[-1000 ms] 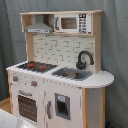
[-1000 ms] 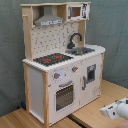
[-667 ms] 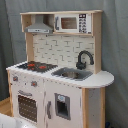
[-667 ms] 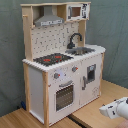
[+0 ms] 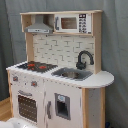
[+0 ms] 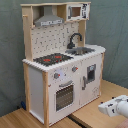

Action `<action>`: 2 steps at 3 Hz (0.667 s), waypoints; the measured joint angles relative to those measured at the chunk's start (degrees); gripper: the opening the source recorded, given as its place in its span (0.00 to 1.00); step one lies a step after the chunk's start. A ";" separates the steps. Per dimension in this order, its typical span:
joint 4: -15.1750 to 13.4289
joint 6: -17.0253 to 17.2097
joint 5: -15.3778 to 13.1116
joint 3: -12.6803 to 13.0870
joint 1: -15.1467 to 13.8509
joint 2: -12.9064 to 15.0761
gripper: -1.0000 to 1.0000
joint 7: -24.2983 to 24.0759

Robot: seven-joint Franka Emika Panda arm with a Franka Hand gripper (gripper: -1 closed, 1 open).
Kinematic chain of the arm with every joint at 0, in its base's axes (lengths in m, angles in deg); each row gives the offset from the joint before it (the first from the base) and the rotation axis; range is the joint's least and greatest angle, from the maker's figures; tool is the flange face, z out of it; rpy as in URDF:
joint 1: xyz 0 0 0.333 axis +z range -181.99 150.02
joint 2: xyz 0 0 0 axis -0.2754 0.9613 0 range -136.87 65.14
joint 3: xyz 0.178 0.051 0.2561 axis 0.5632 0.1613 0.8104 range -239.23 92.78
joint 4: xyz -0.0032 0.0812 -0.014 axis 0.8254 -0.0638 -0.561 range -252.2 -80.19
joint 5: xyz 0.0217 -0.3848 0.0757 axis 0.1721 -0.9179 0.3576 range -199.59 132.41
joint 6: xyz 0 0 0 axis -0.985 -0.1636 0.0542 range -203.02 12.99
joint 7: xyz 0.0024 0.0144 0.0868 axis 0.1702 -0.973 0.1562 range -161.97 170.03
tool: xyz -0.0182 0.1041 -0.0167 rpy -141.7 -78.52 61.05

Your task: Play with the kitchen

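Your toy kitchen stands upright on the wooden tabletop against the grey curtain, its oven door closed and facing the arm, so everything sits within frontal reach. The gripper waits low at the second exterior view's right edge, well clear; I cannot tell its opening or contents.

hob beside sink, microwave above

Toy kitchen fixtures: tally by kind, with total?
Black-red hob: 1
Grey sink: 1
Black curved tap: 1
Grey hood: 1
Small white microwave: 1
White windowed oven door: 1
Round knobs: 2
Total: 8
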 joint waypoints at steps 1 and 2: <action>-0.95 -2.40 1.97 -1.26 1.91 -4.48 1.00 2.24; -1.88 -4.55 3.72 -2.44 3.68 -8.63 1.00 4.35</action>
